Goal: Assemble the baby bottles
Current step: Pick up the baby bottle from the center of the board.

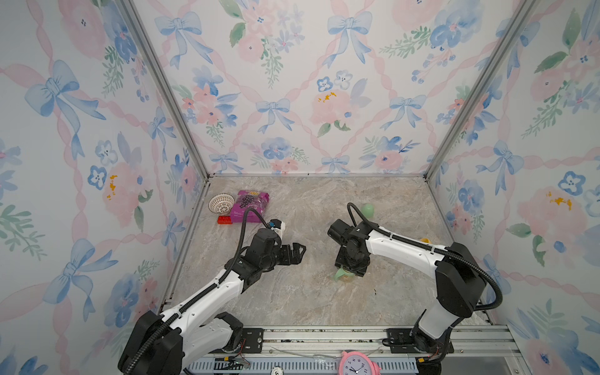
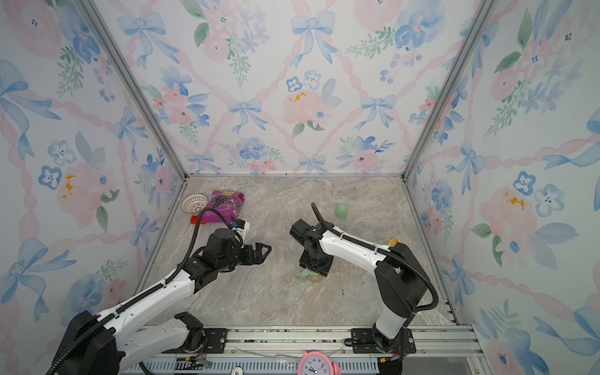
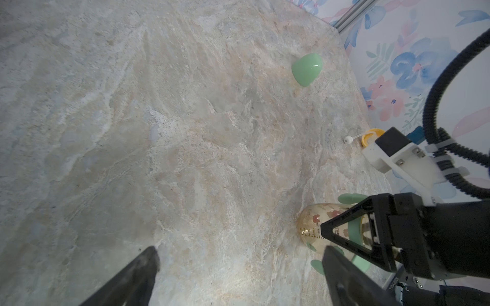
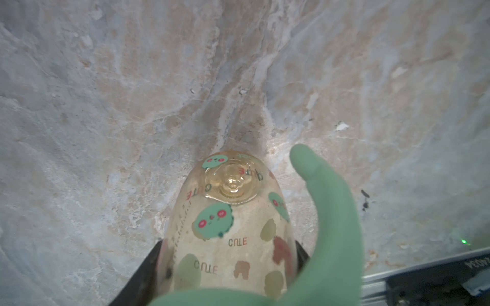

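Note:
The amber-tinted jar body with green cartoon prints stands base-down on the marble table, the pale green two-handled ring round its neck. My right gripper comes down over it, fingers pressed against both sides. Both top views show only a bit of the jar under the right gripper. The green dome cap lies farther back. The yellow collar with nipple sits behind my right arm. My left gripper hovers open and empty, left of the jar.
A white lattice basket, a purple snack packet and a small red block sit in the back left corner. Patterned walls close in three sides. A pink clock rests on the front rail.

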